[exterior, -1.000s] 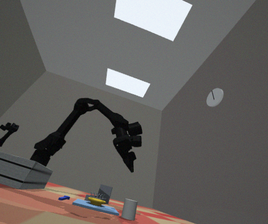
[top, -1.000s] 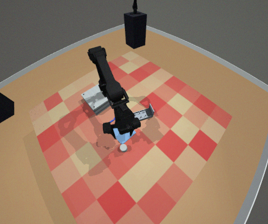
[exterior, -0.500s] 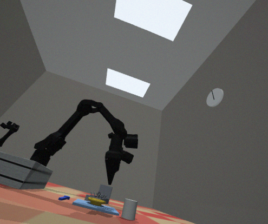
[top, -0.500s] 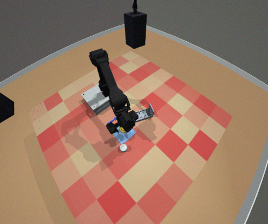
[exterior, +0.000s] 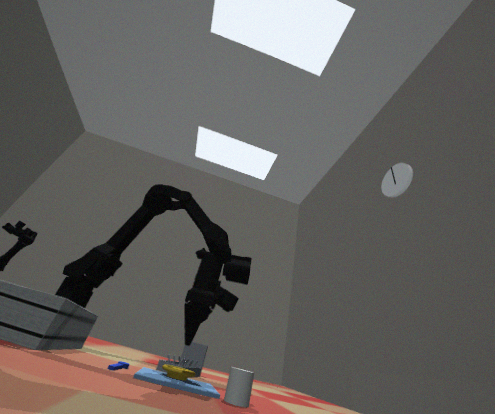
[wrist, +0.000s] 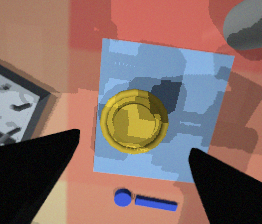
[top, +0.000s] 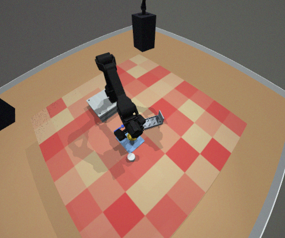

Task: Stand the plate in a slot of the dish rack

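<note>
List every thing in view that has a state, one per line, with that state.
Gripper: open, jaws wide apart, holding nothing, above the plate.
Plate: lying flat on the blue mat, not gripped.
Rack: beside the mat; no plate in it.
Cup: upright on the cloth, apart from the mat.
Blue utensil: lying flat on the cloth, just off the mat's edge.
</note>
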Action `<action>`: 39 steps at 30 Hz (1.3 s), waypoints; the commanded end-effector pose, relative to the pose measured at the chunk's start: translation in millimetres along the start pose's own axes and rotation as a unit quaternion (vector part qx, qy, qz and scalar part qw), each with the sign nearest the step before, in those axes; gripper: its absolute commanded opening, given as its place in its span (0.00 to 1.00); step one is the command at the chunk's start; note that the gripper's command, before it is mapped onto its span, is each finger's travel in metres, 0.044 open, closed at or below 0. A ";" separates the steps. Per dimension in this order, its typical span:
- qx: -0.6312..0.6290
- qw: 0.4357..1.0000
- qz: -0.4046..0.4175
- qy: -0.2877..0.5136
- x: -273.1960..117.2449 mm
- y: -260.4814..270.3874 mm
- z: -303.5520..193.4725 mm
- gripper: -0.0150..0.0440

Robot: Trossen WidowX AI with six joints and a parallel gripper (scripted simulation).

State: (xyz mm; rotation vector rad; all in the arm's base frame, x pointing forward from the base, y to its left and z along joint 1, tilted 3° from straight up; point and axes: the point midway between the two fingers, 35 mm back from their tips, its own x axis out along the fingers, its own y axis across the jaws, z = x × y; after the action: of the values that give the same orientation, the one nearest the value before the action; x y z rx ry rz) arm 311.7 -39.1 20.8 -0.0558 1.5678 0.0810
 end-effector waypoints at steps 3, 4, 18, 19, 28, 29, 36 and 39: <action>-0.003 1.000 0.005 0.004 11.8 1.1 -1.2 0.93; -0.003 1.000 0.005 0.004 13.5 1.1 -1.1 0.93; -0.003 1.000 0.005 0.004 36.4 0.7 -0.5 0.93; -0.003 1.000 0.005 0.004 38.0 0.6 -0.6 0.93; -0.003 1.000 0.005 0.004 52.5 0.6 -1.2 0.93; -0.003 1.000 0.005 0.004 54.1 0.6 -1.4 0.93; -0.003 1.000 0.005 0.004 59.5 0.7 -1.8 0.91; -0.003 1.000 0.005 0.004 59.5 0.7 -1.8 0.90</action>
State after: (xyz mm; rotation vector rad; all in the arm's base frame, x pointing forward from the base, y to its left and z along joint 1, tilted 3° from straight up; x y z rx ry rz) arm 311.8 -38.9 -35.9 -0.0558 1.5712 0.0834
